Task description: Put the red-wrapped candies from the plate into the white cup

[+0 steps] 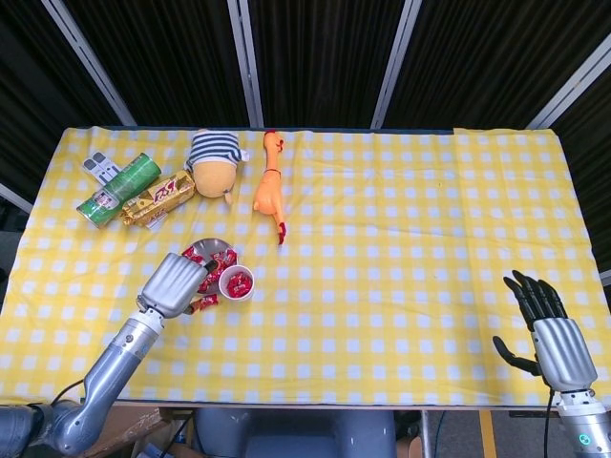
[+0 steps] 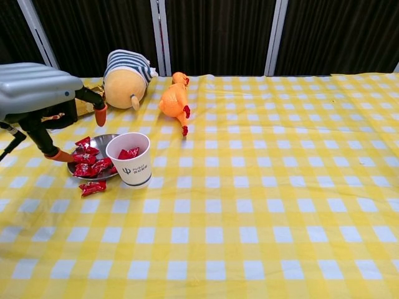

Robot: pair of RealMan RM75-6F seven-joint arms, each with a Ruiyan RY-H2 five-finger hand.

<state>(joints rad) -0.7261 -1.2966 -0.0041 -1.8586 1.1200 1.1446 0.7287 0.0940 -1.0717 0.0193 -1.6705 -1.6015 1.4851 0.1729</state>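
A white cup (image 2: 130,167) (image 1: 236,283) stands beside the metal plate (image 2: 103,139) (image 1: 212,245) and has red-wrapped candies (image 2: 128,153) (image 1: 239,281) inside it. More red candies (image 2: 87,163) lie on the plate, and one red candy (image 2: 92,187) (image 1: 202,303) lies on the cloth in front of it. My left hand (image 2: 37,93) (image 1: 173,285) hovers left of the cup, above the plate's near-left side, fingers apart and holding nothing. My right hand (image 1: 546,324) hovers open at the table's near right corner.
A striped plush toy (image 2: 126,76), an orange rubber chicken (image 2: 174,99), a gold snack pack (image 1: 158,199) and a green can (image 1: 118,190) lie at the back left. A yellow checked cloth (image 2: 262,187) covers the table.
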